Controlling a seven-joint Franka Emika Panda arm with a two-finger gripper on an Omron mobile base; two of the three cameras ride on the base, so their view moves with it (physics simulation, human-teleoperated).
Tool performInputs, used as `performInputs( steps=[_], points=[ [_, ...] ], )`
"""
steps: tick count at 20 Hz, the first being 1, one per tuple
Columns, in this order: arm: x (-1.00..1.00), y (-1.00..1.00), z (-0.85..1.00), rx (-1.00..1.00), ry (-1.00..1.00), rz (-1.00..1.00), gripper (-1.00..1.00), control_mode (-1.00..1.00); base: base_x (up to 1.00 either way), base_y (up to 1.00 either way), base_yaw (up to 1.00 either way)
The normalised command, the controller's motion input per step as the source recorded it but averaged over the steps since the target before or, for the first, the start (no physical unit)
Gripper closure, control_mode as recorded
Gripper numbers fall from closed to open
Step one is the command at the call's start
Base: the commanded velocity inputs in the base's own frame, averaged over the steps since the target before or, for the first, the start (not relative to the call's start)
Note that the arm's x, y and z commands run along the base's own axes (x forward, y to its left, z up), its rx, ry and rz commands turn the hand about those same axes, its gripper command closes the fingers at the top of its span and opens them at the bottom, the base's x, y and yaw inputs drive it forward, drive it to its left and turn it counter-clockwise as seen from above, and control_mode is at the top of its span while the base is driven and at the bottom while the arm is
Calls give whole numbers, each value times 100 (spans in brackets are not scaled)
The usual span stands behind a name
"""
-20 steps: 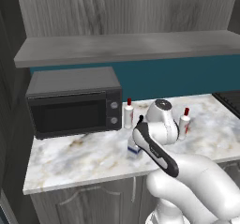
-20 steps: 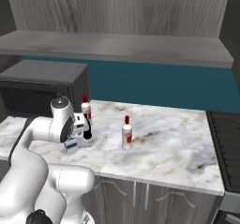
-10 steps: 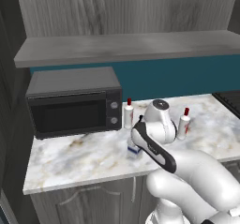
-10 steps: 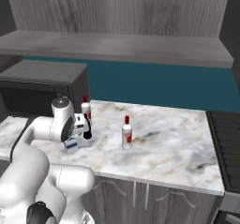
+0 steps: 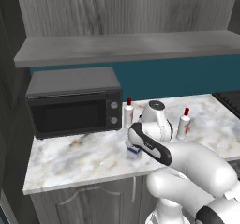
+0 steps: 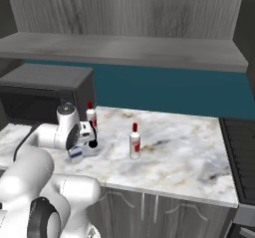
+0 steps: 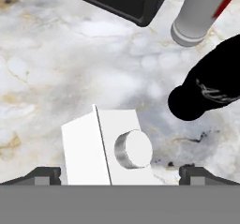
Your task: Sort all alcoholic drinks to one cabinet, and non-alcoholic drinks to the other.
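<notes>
Marble table (image 5: pixel 84 157): the milk carton (image 7: pixel 110 145) stands upright directly beneath the pincer (image 7: pixel 120 174), whose fingers gape wide either side, grasping nothing.

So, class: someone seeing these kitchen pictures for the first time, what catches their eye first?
The big white arm, bent low over the marble counter, with its open gripper just above the milk carton. Beside the carton stands the black cola bottle, and a red-capped bottle stands alone mid-counter, right of the microwave.
</notes>
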Motion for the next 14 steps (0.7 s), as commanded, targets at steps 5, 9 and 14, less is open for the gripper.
performInputs(
  steps=[5,9,14],
  points=[
    [14,0,-30,0,0,0,-100,-100,0,0,0],
    [16,0,-34,0,0,0,-100,-100,0,0,0],
    [9,5,-40,0,4,0,100,-100,0,0,0]
  ],
)
